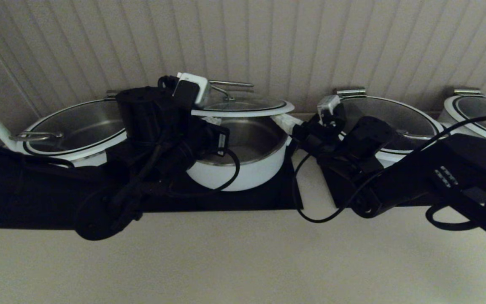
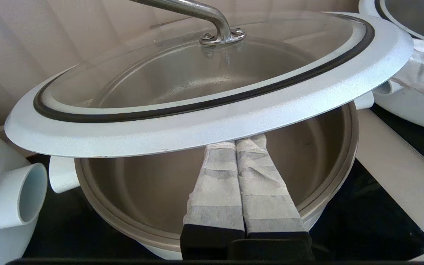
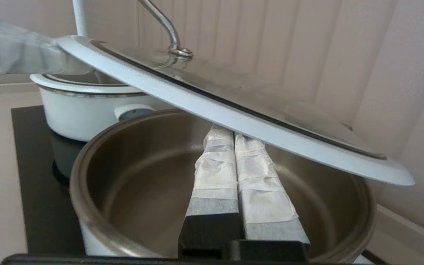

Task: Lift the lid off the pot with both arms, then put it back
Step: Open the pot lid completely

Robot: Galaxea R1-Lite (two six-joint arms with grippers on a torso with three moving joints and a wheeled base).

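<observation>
Your lid [image 1: 243, 108] hangs above the pot [image 1: 243, 162], whose steel interior shows bare. Left gripper [image 2: 242, 141] and right gripper [image 3: 226, 134], both pressed closed, prop its rim from beneath; only the wrist views reveal that.

Head camera looks down; both wrist cameras closely share the pot [image 2: 215, 191].

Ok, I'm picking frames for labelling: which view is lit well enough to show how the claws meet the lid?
Head view: dim, the black cooktop swallows detail. Left wrist view: brightly lit, the shut left claw sits under the lid. Right wrist view: equally bright, right claw shut beneath the lid.
</observation>
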